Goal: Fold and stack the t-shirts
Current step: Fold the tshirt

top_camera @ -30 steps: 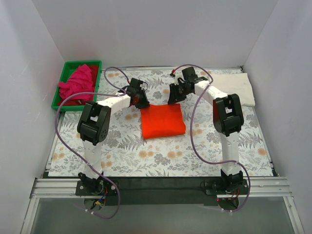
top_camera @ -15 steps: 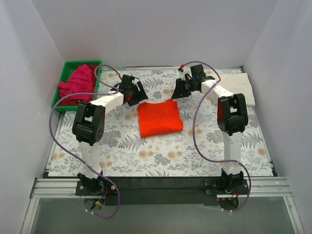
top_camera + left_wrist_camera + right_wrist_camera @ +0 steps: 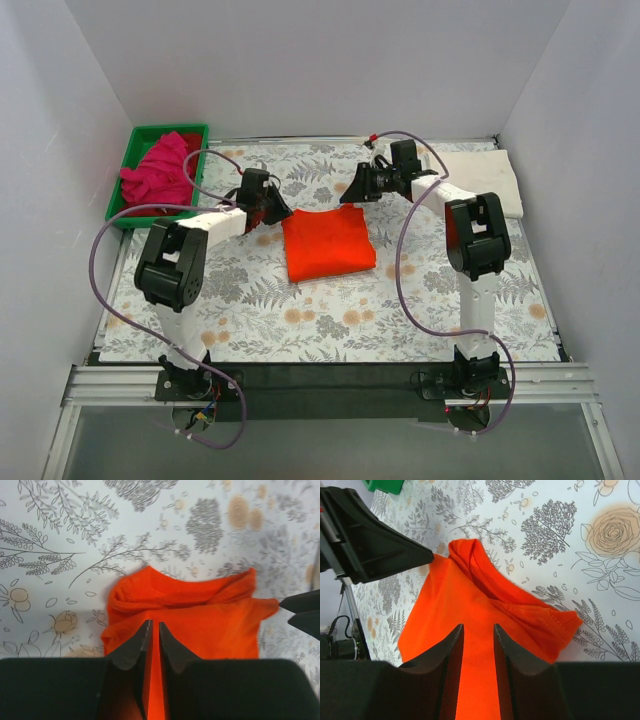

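Note:
The orange-red t-shirt [image 3: 328, 243] lies folded into a rough square mid-table, with a bunched rim along its far edge [image 3: 180, 592]. My left gripper [image 3: 272, 206] hovers just off its back-left corner. Its jaws [image 3: 154, 624] are shut to a thin slit and hold nothing. My right gripper [image 3: 354, 189] hangs off the back-right corner. Its jaws [image 3: 478, 626] are open by a finger's width, and only the shirt [image 3: 470, 590] lying below shows between them. The magenta-pink t-shirt [image 3: 160, 170] is heaped in the tray. The cream-white t-shirt [image 3: 488, 180] lies folded at the back right.
A green plastic tray [image 3: 200, 132] stands at the back left corner. A grey floral-print cloth [image 3: 300, 320] covers the table. White walls enclose the back and both sides. The left gripper's black body [image 3: 365, 540] shows in the right wrist view.
Both grippers have risen a little near the orange-red shirt's far corners. The left jaws opened and closed again. The shirt's far edge now lies loose and bunched.

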`<state>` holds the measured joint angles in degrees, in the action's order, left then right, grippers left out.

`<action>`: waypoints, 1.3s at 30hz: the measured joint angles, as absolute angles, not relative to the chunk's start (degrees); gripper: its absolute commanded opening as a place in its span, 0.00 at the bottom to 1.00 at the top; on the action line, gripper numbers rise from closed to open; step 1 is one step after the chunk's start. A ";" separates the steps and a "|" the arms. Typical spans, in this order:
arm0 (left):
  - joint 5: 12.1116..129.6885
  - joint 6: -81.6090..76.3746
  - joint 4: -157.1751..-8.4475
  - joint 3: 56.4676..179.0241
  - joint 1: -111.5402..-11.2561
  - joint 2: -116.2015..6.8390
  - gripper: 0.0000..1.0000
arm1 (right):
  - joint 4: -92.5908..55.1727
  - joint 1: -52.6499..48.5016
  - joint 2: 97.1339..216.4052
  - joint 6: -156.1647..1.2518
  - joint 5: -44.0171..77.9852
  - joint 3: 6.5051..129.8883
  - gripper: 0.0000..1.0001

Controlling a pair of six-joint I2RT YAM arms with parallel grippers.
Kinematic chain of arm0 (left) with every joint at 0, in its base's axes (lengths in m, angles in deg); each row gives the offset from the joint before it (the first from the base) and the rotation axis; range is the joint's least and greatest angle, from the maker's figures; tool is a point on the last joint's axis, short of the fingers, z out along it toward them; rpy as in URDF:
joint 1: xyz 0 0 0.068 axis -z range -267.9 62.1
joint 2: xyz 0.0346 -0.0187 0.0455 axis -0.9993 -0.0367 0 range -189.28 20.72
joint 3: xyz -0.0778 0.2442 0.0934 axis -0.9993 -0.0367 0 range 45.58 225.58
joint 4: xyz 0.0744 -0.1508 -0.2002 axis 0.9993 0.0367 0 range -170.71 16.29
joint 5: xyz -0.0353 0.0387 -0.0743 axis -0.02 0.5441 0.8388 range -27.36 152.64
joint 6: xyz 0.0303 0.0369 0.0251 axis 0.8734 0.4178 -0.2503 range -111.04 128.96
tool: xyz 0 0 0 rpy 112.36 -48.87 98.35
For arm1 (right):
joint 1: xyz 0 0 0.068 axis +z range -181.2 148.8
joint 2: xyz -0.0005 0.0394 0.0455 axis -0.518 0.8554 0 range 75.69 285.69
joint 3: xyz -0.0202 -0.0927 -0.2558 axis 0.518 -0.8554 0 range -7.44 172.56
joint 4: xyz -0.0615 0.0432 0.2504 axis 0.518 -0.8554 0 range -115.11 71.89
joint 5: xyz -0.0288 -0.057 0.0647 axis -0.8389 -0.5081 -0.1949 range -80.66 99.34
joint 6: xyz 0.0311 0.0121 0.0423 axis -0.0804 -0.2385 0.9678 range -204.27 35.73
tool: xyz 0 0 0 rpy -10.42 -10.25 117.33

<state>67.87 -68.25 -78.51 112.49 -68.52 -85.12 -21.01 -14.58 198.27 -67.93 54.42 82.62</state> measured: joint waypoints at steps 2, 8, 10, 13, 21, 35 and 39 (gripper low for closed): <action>68.09 -68.44 -79.49 112.25 -68.70 -88.42 0.09 | -19.50 -14.71 200.59 -67.23 55.04 82.58 0.31; 70.96 -70.15 -83.41 113.96 -71.60 -95.17 0.07 | -14.93 -16.98 207.37 -64.55 57.24 81.68 0.30; 72.73 -70.89 -84.92 114.66 -72.50 -96.72 0.07 | -13.69 -18.29 209.22 -63.21 59.36 81.68 0.30; 74.21 -71.20 -86.47 115.64 -73.11 -98.01 0.11 | -12.57 -19.23 209.46 -62.45 60.50 81.73 0.30; 74.96 -70.89 -84.43 115.60 -73.16 -95.41 0.44 | -12.38 -19.43 205.99 -60.74 59.19 79.85 0.31; 76.35 -76.66 -76.52 101.98 -67.10 -65.31 0.27 | -6.85 -4.37 179.24 -56.33 59.01 62.12 0.07; 78.23 -78.59 -76.72 94.98 -63.67 -65.60 0.18 | -6.52 -1.03 182.43 -55.61 59.23 59.04 0.01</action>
